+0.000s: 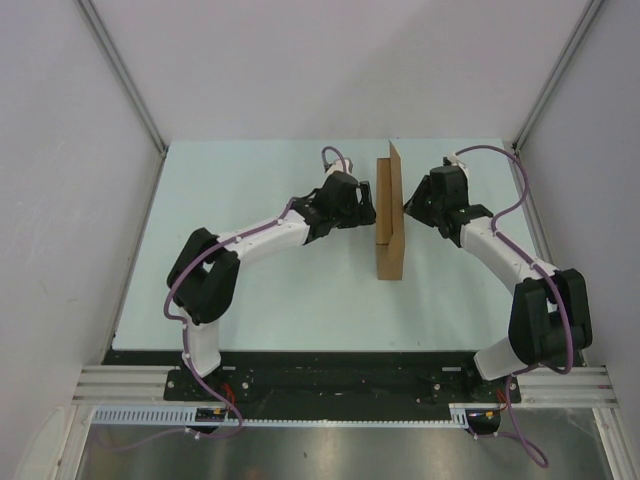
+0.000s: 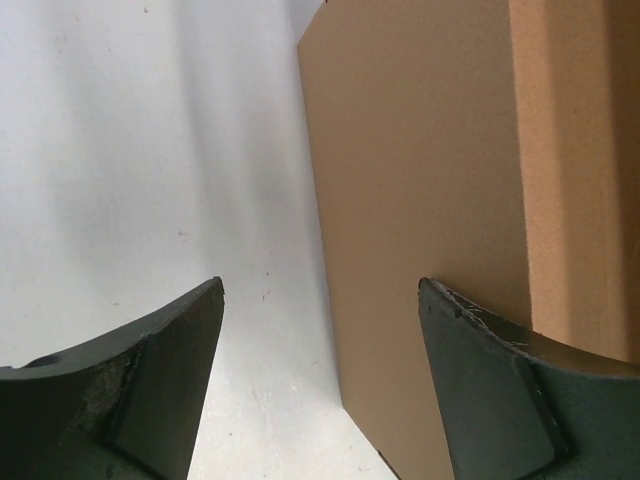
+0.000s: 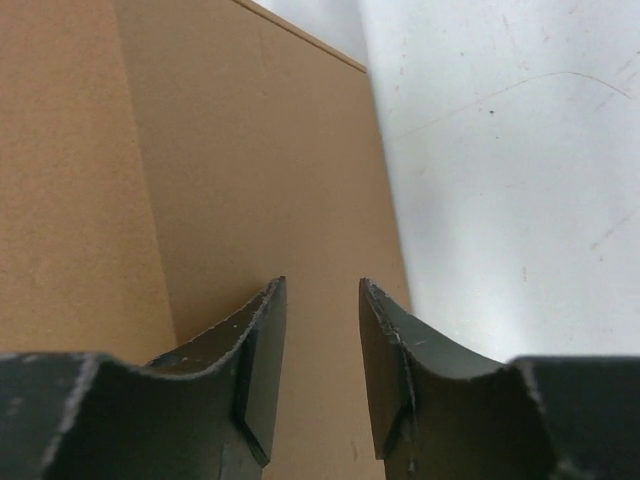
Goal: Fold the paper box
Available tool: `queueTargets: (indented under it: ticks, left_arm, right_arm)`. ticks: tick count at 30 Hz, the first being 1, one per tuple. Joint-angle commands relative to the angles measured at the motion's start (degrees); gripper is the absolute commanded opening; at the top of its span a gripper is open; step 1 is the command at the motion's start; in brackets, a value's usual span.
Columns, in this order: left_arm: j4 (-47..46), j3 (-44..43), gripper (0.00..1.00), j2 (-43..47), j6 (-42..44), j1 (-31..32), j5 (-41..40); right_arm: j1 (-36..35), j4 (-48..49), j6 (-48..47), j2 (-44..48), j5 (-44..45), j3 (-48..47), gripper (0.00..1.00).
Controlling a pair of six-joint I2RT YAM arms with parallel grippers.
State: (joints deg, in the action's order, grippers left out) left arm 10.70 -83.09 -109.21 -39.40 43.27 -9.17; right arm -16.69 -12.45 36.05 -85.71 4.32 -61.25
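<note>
- left pincer (image 2: pixel 320 290), nearest my lens, spread wide, pinching nothing.
- right pincer (image 3: pixel 322 290) narrowly parted, nothing between its fingers.
- i see the paper box (image 1: pixel 390 225) upright between both pincers, just ahead of each.

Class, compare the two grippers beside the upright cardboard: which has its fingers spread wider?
The left gripper: its fingers stand far apart, while the right gripper leaves only a narrow gap.

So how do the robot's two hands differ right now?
The left hand is spread wide; the right hand leaves only a narrow gap. The left hand is by the left side of the paper box, the right hand by its right side. Both are black and hold nothing.
</note>
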Motion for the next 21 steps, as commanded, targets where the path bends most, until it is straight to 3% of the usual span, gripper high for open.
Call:
queueTargets:
  ticks: [1,7,21]
  left_arm:
    - [-1.9,-1.6,0.84,0.8,0.2,1.4,1.0]
    - [-2.3,-0.5,0.85,1.9,0.1,-0.6,1.3]
    - [-2.6,0.2,0.86,2.7,0.5,-6.1,2.1]
  right_arm:
    - [1.1,-1.3,0.0,2.8,-1.9,-1.8,0.42]
    - [3.9,-2.1,-0.4,4.3,-2.5,-1.8,0.50]
    - [7.2,-7.1,-1.9,14.0,1.5,-1.8,0.54]
